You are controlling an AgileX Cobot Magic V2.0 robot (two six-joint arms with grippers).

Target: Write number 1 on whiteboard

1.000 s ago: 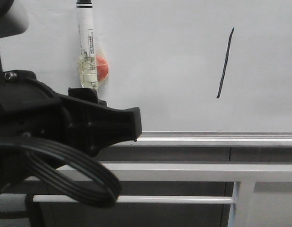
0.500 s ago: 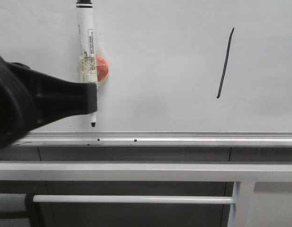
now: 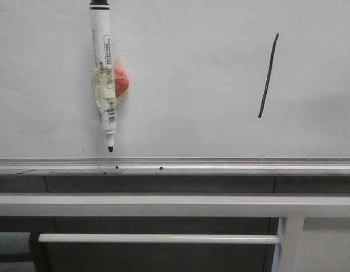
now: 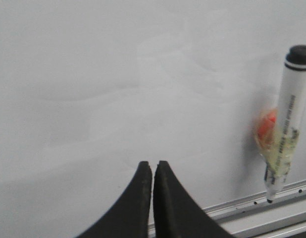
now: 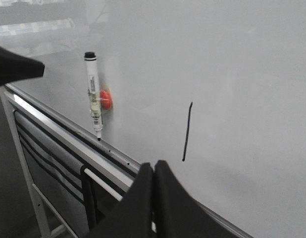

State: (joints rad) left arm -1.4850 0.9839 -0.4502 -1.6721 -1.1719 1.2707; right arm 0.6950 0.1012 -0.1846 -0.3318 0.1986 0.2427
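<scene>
The number 1 (image 3: 268,75) is a thin black slanted stroke on the right part of the whiteboard (image 3: 192,68); it also shows in the right wrist view (image 5: 187,132). The white marker pen (image 3: 104,73) hangs on the board by an orange magnet, tip down, untouched; it also shows in the left wrist view (image 4: 283,134) and the right wrist view (image 5: 93,96). My left gripper (image 4: 152,165) is shut and empty, off to the marker's side. My right gripper (image 5: 154,165) is shut and empty, back from the board. Neither gripper shows in the front view.
The board's silver edge rail (image 3: 175,166) with small dark holes runs under the marker. White horizontal bars (image 3: 163,205) and a thin rod (image 3: 158,239) lie below it. A dark arm part (image 5: 17,64) sits at the edge of the right wrist view.
My left arm, which covered the lower left of the front view and stood by the marker, has drawn back out of that view. The marker stays on the board.
</scene>
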